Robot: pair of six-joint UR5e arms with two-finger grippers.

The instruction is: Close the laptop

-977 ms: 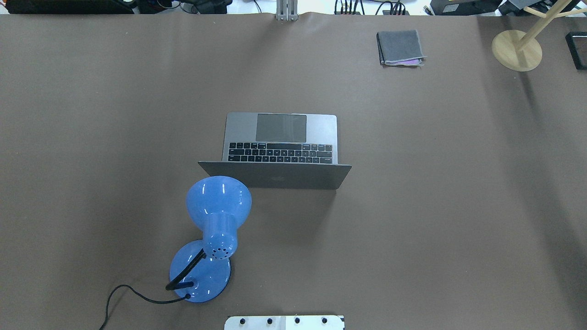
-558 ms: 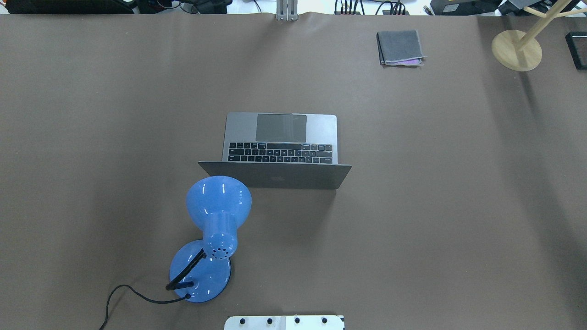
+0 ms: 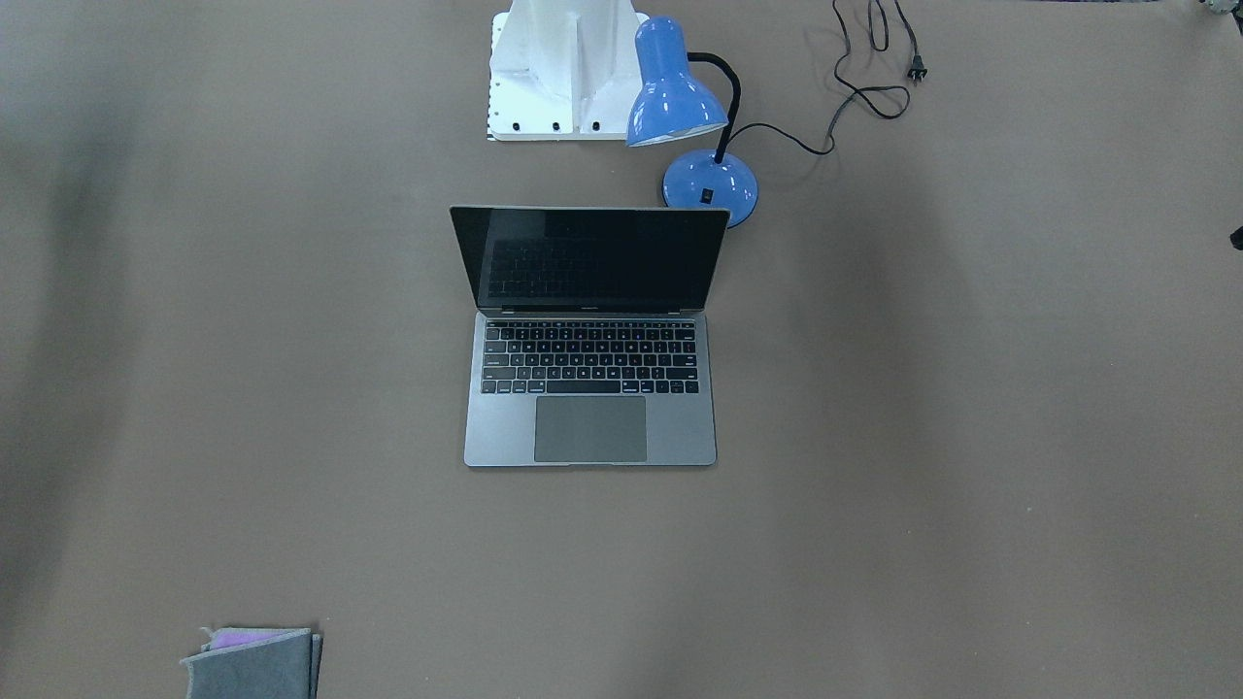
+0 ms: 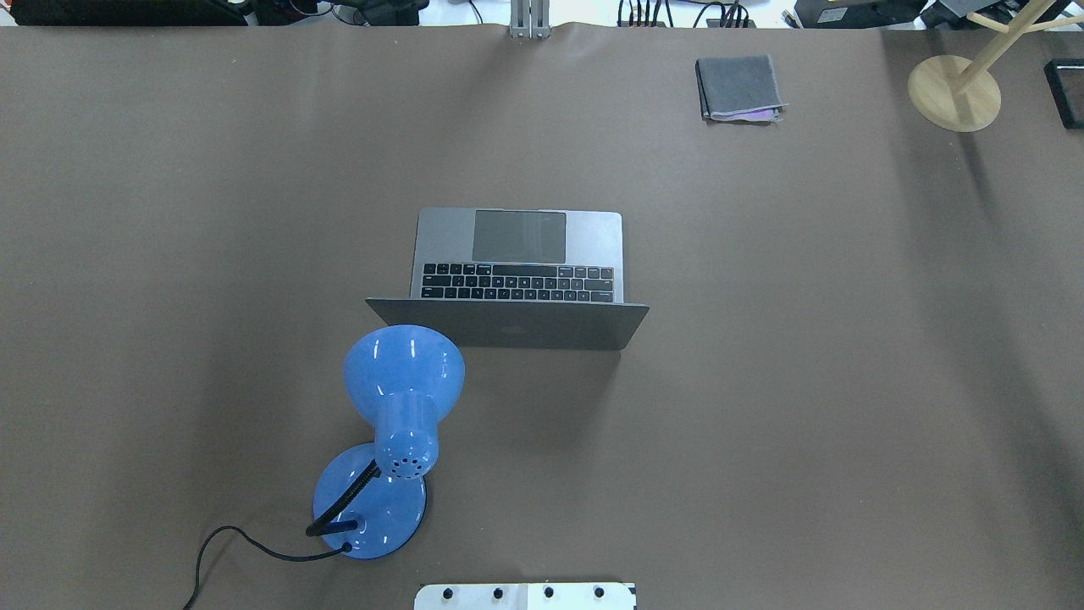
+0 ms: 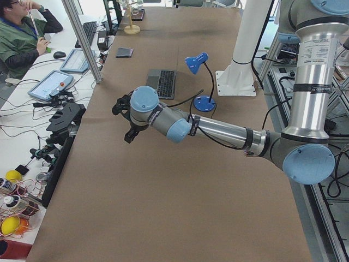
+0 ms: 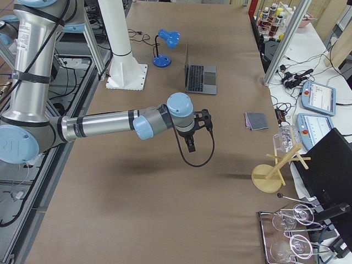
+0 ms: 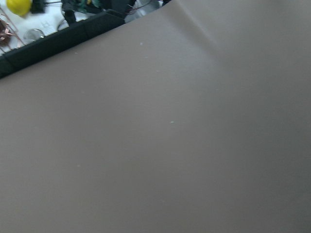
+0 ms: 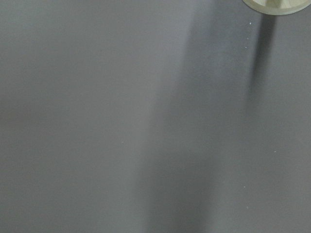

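The space-grey laptop [image 4: 518, 254] stands open at the middle of the brown table, its lid upright and turned away from the robot's base. The front-facing view shows its black screen and keyboard [image 3: 589, 340]. It also shows in the left view [image 5: 162, 83] and the right view [image 6: 201, 77]. My left gripper [image 5: 122, 117] shows only in the left view, above bare table far to the laptop's left; I cannot tell whether it is open. My right gripper [image 6: 197, 129] shows in the right view and at the top edge of the left view, above bare table to the laptop's right; I cannot tell its state either.
A blue desk lamp [image 4: 402, 373] stands just behind the lid's left corner, its cord trailing off. A folded grey cloth [image 4: 738, 87] lies at the far right. A wooden stand [image 4: 954, 91] is at the far right corner. The white robot base [image 3: 558, 68] is behind the laptop.
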